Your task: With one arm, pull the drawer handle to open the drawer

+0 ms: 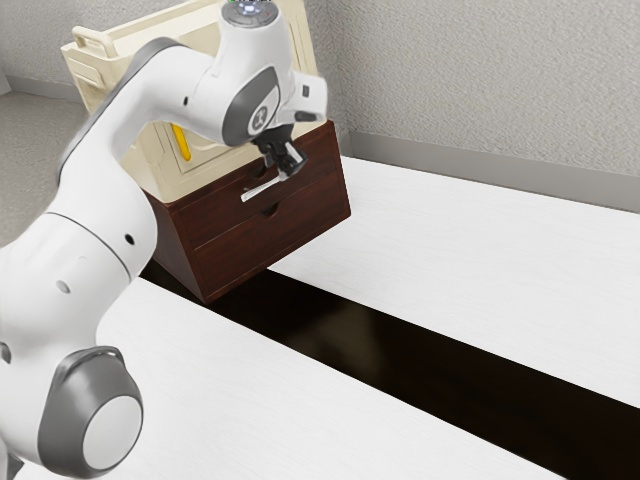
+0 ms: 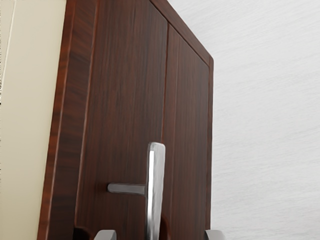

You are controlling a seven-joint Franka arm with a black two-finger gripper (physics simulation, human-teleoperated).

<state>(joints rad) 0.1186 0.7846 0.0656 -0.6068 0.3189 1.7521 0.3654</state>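
Note:
My gripper (image 1: pixel 284 166) is at the front of the dark brown wooden cabinet (image 1: pixel 240 241), by the upper drawer and the far end of its silver bar handle (image 1: pixel 262 190). In the wrist view the gripper (image 2: pixel 160 235) is open, its two grey fingertips wide apart. The handle (image 2: pixel 155 187) runs down into the space between them, with clearance on both sides. A short post joins the bar to the upper drawer's front (image 2: pixel 127 90). That drawer looks flush with the cabinet; the handle's lower part is cut off in the wrist view.
A cream-coloured box-like unit (image 1: pixel 190 185) with a yellow handle (image 1: pixel 180 141) stands on top of the cabinet. The white table (image 1: pixel 480 240) has a dark glossy strip (image 1: pixel 400 345) running across it from beneath the cabinet. A textured wall (image 1: pixel 480 80) rises behind.

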